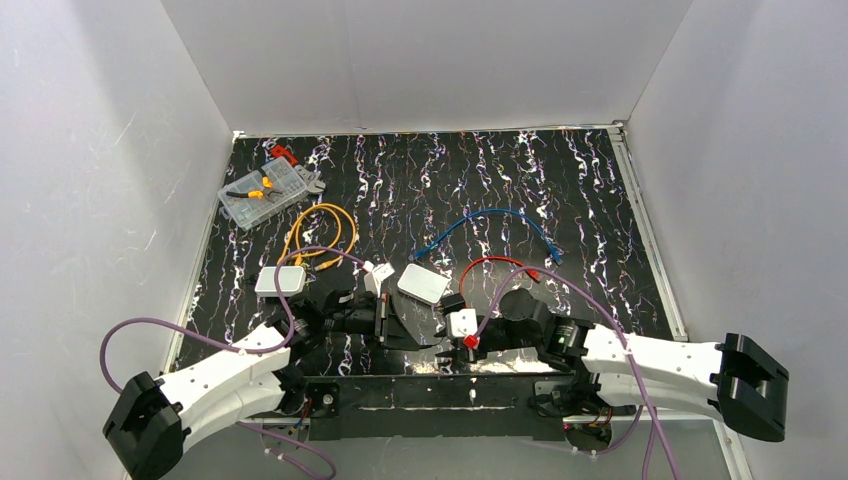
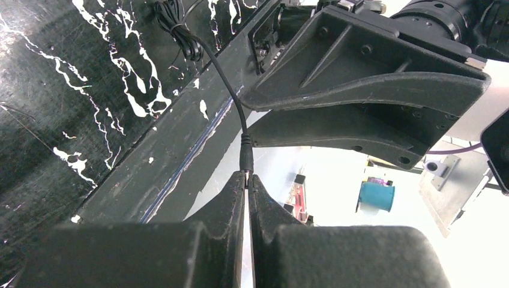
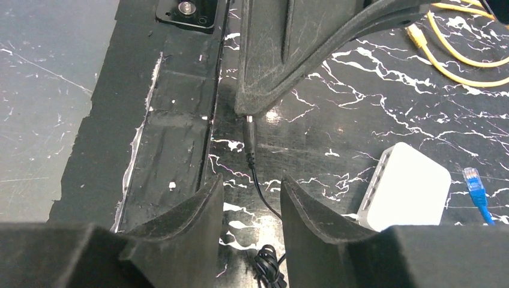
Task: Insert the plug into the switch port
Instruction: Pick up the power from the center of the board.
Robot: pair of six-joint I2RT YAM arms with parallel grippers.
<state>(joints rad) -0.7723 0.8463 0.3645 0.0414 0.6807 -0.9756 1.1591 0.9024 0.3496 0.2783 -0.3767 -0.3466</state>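
Tabletop (image 1: 560,190) is a black mat with white marble-style veins, boxed in by plain white walls (image 1: 420,60) on three sides, and a scuffed black base plate (image 3: 174,138) runs along the near edge.

The left gripper (image 2: 247,177) is clamped tight on the tip of the small black plug (image 2: 245,157), and its thin black cable (image 2: 222,72) trails off toward a coiled bundle. The right gripper (image 3: 252,183) has its fingers spread and isn't grasping anything; the cable just runs through the gap. The plug sits over the mat right by the base plate.

The switch (image 3: 414,180) lies flat on the mat, apart from the plug, with a row of sockets along one edge (can't tell which one is for the plug). A blue cable (image 3: 477,186) ends just beside it. Further back there's a yellow cable (image 1: 320,225), a red cable (image 1: 495,265) and a clear parts case (image 1: 265,190); another white box lies to the left of the switch.
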